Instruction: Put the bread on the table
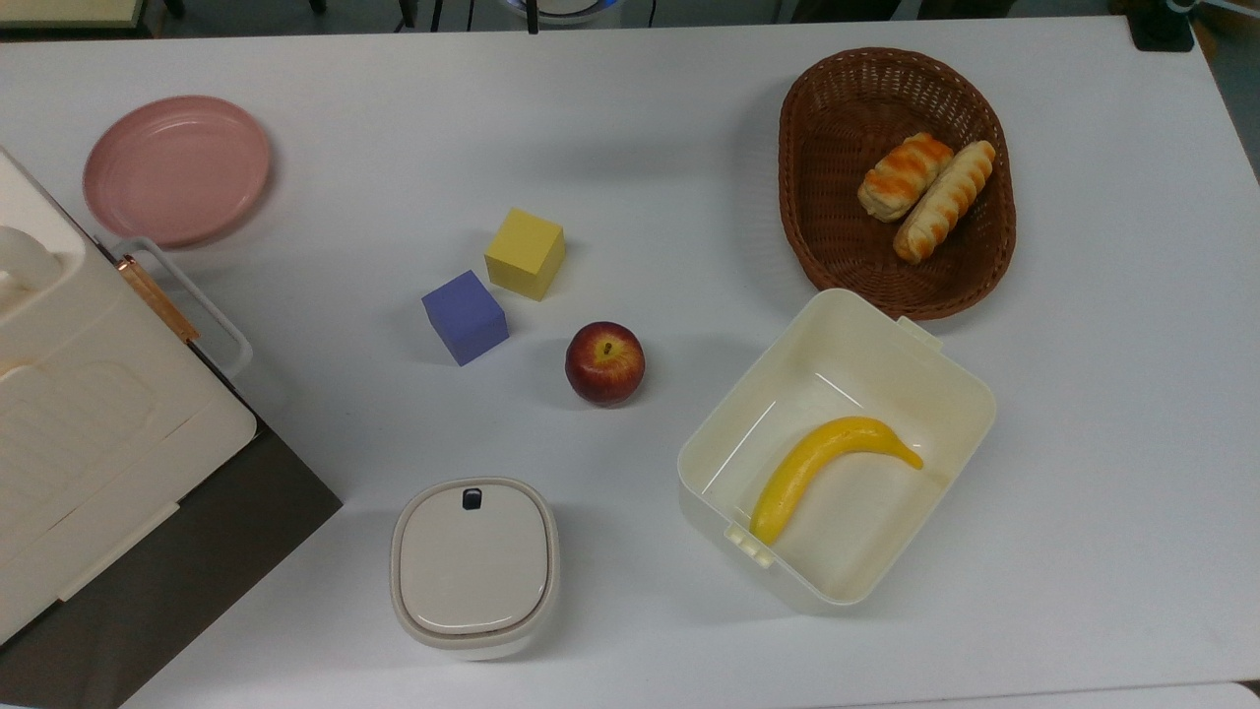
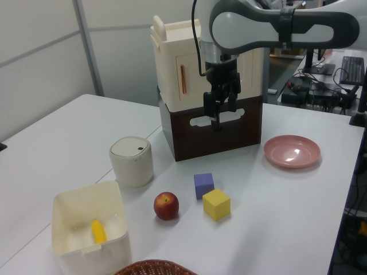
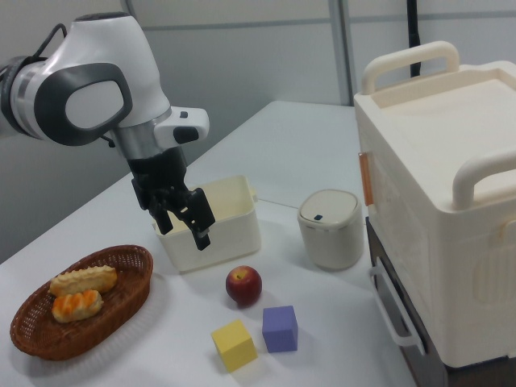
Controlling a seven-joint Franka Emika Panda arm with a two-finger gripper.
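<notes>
The bread [image 1: 945, 202] is a long, slim twisted roll lying in the brown wicker basket [image 1: 837, 246] at the top view's upper right, side by side with a shorter striped roll [image 1: 904, 175]. In the right view the bread [image 3: 83, 280] lies in the basket's far half. My gripper [image 3: 184, 234] hangs open in the air with nothing between its fingers, above the white table [image 1: 640, 128], to the right view's right of the basket and in front of the cream box. In the left view the gripper [image 2: 221, 112] points down.
A cream box [image 1: 945, 384] holding a banana [image 1: 822, 463] stands beside the basket. An apple [image 1: 604, 362], a purple cube [image 1: 465, 316], a yellow cube [image 1: 525, 253], a pink plate [image 1: 177, 169] and a lidded canister [image 1: 474, 563] stand on the table. A large cream case [image 1: 89, 414] fills the top view's left edge.
</notes>
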